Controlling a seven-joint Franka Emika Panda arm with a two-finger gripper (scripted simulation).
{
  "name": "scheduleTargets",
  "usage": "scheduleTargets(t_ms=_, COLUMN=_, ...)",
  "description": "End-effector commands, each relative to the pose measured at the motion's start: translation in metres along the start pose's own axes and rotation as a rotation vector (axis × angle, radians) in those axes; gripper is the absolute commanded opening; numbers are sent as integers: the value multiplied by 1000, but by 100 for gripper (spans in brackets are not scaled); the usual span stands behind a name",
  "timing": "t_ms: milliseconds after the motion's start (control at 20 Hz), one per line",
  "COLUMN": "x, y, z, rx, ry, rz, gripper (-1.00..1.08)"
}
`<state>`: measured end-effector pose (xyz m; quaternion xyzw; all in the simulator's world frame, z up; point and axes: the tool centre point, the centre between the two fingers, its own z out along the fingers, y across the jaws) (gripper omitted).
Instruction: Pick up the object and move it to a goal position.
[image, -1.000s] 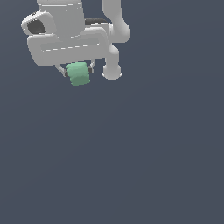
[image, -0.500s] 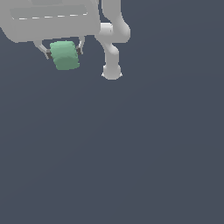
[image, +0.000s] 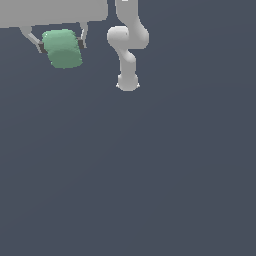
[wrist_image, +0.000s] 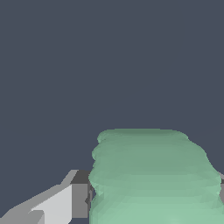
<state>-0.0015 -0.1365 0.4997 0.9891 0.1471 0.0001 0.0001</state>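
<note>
Fingers (image: 42, 45) are closed on the green block (image: 62, 48), one pad on each side; the gripper (image: 61, 46) sits at the top of the exterior view, partly cut off. Block is clamped between the fingers, sticking out past their tips, clear of the dark surface (image: 150, 175). Wrist view shows the block (wrist_image: 153, 179) tight against one finger pad (wrist_image: 79, 199).

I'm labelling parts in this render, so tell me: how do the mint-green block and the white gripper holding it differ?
Colour: the mint-green block is pale green, while the gripper is white with dark pads on its fingers.
Shape: the block is a compact lump with rounded edges; the gripper's fingers are thin and angled.
Size: the block is narrower than the gripper's body above it.
Both look matte and sit at the exterior view's upper left.
</note>
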Motion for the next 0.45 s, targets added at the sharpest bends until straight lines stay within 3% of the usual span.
scheduleTargets(t_ms=0, x=1, y=2, z=-5, rx=0, ry=0, rz=0, gripper=-100)
scheduleTargets(t_ms=400, x=2, y=3, z=-8, rx=0, ry=0, rz=0, gripper=-100)
